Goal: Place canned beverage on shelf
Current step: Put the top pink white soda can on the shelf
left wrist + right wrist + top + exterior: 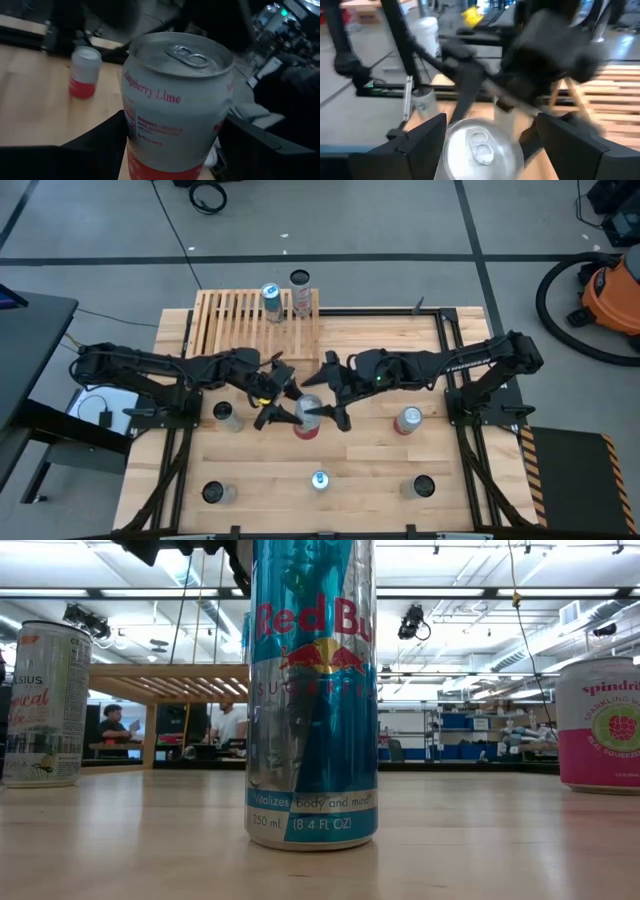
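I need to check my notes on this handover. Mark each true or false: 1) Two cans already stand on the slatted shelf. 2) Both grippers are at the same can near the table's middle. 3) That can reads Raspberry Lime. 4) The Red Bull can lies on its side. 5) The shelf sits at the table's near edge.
1) True: two cans stand on the shelf.
2) True: the left gripper and right gripper flank the red-and-white can.
3) True, in the left wrist view.
4) False: the Red Bull can stands upright.
5) False: it sits at the far edge, left of centre.
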{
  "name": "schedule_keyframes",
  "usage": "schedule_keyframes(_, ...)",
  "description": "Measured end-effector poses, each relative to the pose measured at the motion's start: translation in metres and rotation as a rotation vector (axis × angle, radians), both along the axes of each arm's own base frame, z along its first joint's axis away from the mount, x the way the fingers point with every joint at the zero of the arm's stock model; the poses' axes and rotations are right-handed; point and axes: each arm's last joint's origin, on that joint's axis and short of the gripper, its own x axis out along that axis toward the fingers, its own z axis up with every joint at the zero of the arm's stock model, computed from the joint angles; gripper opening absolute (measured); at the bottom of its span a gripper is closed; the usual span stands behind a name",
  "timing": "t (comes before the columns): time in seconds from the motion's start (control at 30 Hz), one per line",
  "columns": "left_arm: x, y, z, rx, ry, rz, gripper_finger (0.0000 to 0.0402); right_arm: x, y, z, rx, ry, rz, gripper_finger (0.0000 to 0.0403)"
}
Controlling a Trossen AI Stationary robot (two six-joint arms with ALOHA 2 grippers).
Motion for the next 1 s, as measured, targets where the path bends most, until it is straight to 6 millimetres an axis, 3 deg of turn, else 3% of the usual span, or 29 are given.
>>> schedule_keyframes(0.33, -0.001, 0.001, -0.002, 0.088, 0.001, 0.077, 0.0258, 0.0, -0.002, -0.001, -0.004, 0.007, -0.021, 0.0313)
schedule_keyframes(0.53, -0.011, 0.01, 0.002, 0.174, 0.019, 0.166, 0.0256, 0.0, -0.002, -0.002, -0.003, 0.013, -0.026, 0.0312)
schedule_keyframes(0.77, -0.034, 0.021, 0.024, 0.206, -0.039, 0.249, 0.0249, -0.005, -0.002, 0.004, -0.019, 0.0, -0.019, 0.0312)
schedule_keyframes(1.0, -0.052, 0.032, 0.031, 0.21, -0.012, 0.301, 0.0188, -0.015, -0.004, 0.013, -0.041, -0.014, -0.033, 0.0312)
